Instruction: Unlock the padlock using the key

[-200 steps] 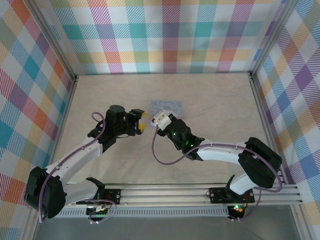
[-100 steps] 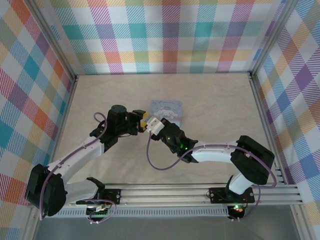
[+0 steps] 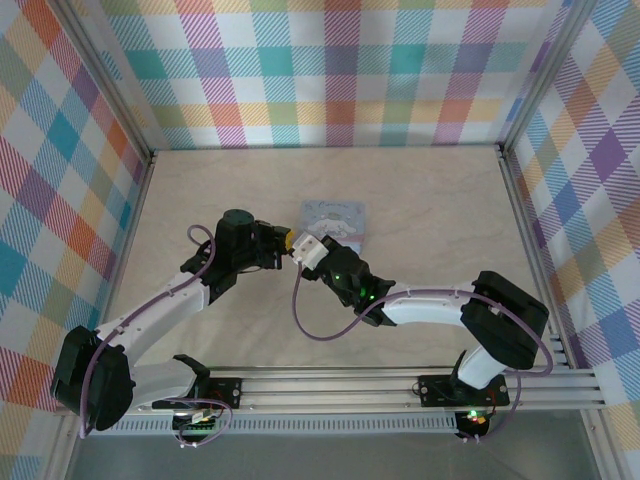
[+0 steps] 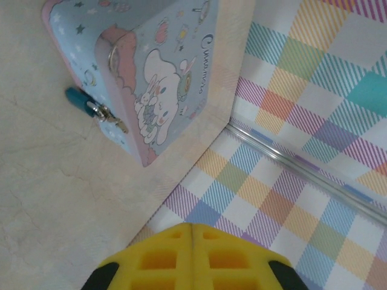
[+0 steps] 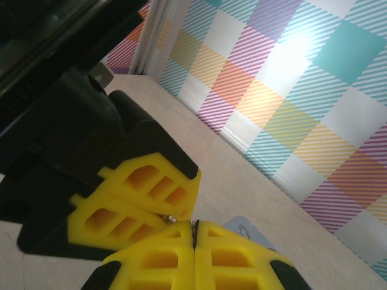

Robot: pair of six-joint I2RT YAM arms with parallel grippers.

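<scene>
While the shut left gripper (image 4: 192, 228) is seemingly pinching the key (image 5: 171, 219) beside the shut right gripper (image 5: 193, 226), the padlock (image 4: 78, 99) is lying ahead, upper left in its wrist view.

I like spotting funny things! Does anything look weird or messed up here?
Nothing spilled or broken. One funny bit: the left fingers and right fingers, both shut, meet tip to tip, with a silvery speck, probably the key, at the left tips. The padlock sits at the clasp of the tin box, away from them.
</scene>
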